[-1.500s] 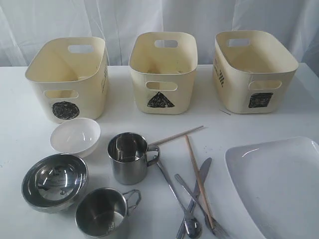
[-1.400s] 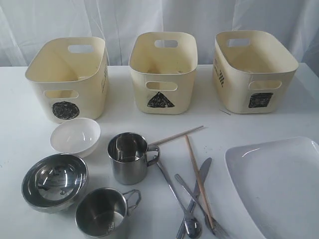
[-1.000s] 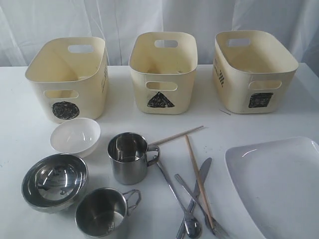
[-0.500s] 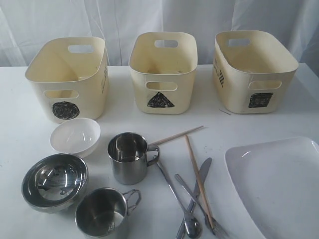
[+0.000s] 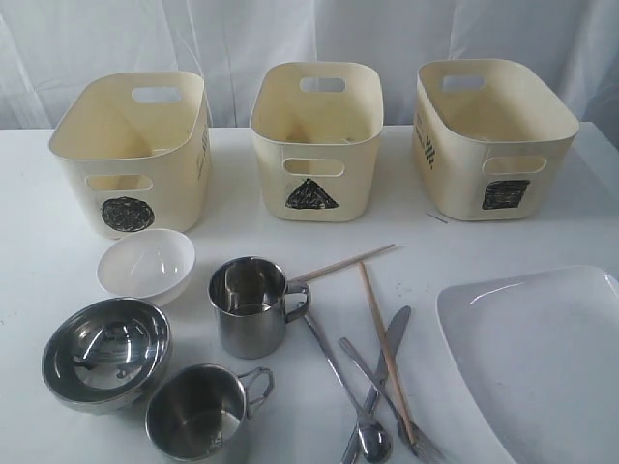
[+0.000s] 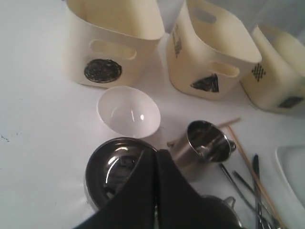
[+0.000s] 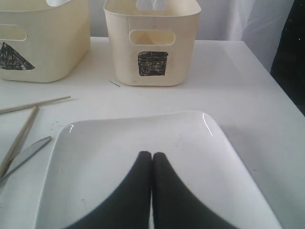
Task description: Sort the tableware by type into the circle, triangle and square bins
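1. Nothing on the table (image 5: pixel 39 271) has shifted since the earlier frame.
2. The left gripper (image 6: pixel 156 155) has its jaws pressed together, empty, above the steel bowl (image 5: pixel 104 353). The right gripper (image 7: pixel 152 155) is the same above the large white plate (image 5: pixel 542 358).
3. The circle bin (image 5: pixel 164 164), triangle bin (image 5: pixel 271 184) and square bin (image 5: pixel 455 184) line the 12 o'clock edge.
4. The small white bowl (image 5: pixel 145 263) and steel bowl sit at 8 o'clock, the plate at 4.
5. The upright mug (image 5: pixel 249 319) has its handle at 3 o'clock, the near mug (image 5: pixel 200 414) at 2.
6. One chopstick (image 5: pixel 343 263) runs 8 to 2, the other (image 5: pixel 387 348) 11 to 5.
7. The knife (image 5: pixel 384 365) points its blade to 1. The spoon (image 5: pixel 334 372) and fork (image 5: pixel 372 377) have their heads toward 5.
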`<action>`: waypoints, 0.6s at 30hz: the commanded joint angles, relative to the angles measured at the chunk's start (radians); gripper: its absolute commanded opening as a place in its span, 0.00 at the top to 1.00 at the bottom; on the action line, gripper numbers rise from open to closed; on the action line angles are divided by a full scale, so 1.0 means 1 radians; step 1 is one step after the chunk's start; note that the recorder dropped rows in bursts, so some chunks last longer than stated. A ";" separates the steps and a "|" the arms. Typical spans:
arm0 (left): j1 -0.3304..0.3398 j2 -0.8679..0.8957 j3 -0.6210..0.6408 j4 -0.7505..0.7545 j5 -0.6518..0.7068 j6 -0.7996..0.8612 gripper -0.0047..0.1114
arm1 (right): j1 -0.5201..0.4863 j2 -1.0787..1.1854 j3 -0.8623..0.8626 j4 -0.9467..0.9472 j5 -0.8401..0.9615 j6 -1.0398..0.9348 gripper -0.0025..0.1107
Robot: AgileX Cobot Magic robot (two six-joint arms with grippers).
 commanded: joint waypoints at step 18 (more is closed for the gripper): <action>-0.030 0.792 -0.351 0.070 0.266 0.292 0.96 | 0.002 -0.006 0.006 -0.003 -0.013 0.003 0.98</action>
